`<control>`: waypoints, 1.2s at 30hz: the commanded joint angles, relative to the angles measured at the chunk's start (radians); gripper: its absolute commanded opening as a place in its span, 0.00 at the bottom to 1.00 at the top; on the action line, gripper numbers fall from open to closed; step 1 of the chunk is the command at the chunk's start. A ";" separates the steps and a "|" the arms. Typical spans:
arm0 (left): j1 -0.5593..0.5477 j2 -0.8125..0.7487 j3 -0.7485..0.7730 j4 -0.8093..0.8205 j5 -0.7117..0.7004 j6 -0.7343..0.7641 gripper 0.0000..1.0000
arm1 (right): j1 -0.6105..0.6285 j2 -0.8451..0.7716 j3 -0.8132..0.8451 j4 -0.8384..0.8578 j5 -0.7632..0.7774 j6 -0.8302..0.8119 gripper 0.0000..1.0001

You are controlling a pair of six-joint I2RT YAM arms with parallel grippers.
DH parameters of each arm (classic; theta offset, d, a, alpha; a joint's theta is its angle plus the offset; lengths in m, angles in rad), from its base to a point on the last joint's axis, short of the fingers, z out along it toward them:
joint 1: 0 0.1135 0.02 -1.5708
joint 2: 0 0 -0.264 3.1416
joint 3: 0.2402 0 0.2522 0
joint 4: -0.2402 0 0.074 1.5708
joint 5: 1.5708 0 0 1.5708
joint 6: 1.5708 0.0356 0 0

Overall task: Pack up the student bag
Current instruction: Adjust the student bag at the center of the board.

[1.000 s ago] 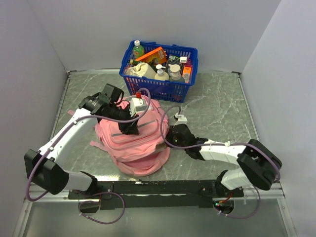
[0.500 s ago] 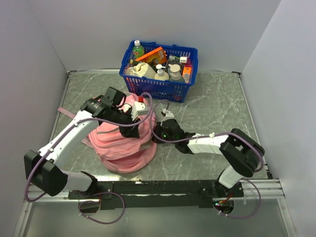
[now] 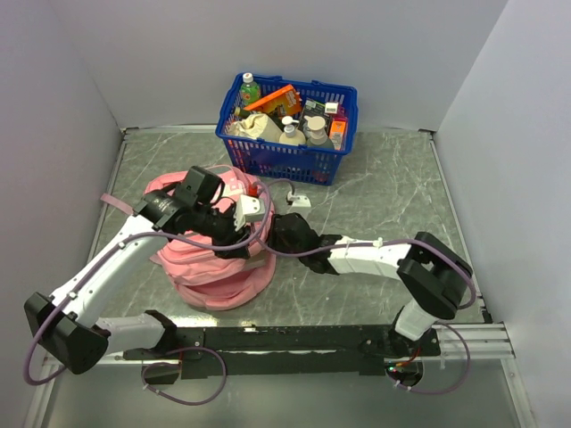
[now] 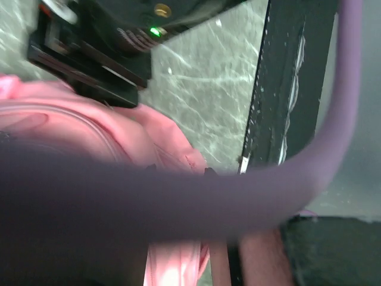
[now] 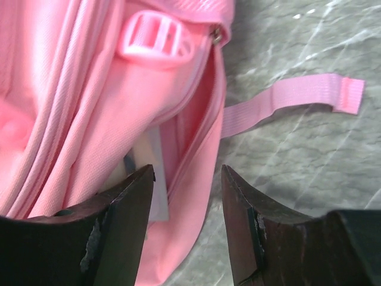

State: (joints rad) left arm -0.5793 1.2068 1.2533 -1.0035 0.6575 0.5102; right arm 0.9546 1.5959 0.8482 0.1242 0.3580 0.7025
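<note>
The student bag (image 3: 201,276) slumps on the marble table (image 3: 384,192), just in front of the blue basket (image 3: 268,156). From above, my left arm bends over it, left gripper (image 3: 230,242) down on its top. I cannot tell its grip, since its wrist view is mostly blurred cable (image 4: 238,202). My right arm reaches low, and only its wrist view shows the right gripper (image 5: 187,173) spread astride the bag's zip edge, near a strap (image 5: 286,98).

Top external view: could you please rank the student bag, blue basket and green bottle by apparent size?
1. student bag, slightly, though partly covered.
2. blue basket, nearly as large and farther off, so these two are unsure.
3. green bottle, clearly smallest.
</note>
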 commanded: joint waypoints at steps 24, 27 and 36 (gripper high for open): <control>0.028 -0.090 -0.066 0.042 -0.045 -0.006 0.39 | -0.124 -0.098 -0.052 -0.009 0.020 -0.061 0.00; 0.108 -0.079 -0.005 0.023 -0.009 0.010 0.38 | -0.158 -0.139 -0.031 -0.073 -0.007 -0.084 0.00; 0.377 -0.091 0.040 -0.176 0.024 0.263 0.41 | -0.172 -0.404 -0.064 -0.311 -0.054 -0.086 0.51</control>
State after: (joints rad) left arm -0.2893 1.1484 1.3186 -1.0748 0.6605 0.6193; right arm 0.7532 1.4696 0.8181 -0.1547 0.3134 0.6048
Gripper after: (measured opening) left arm 0.417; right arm 0.523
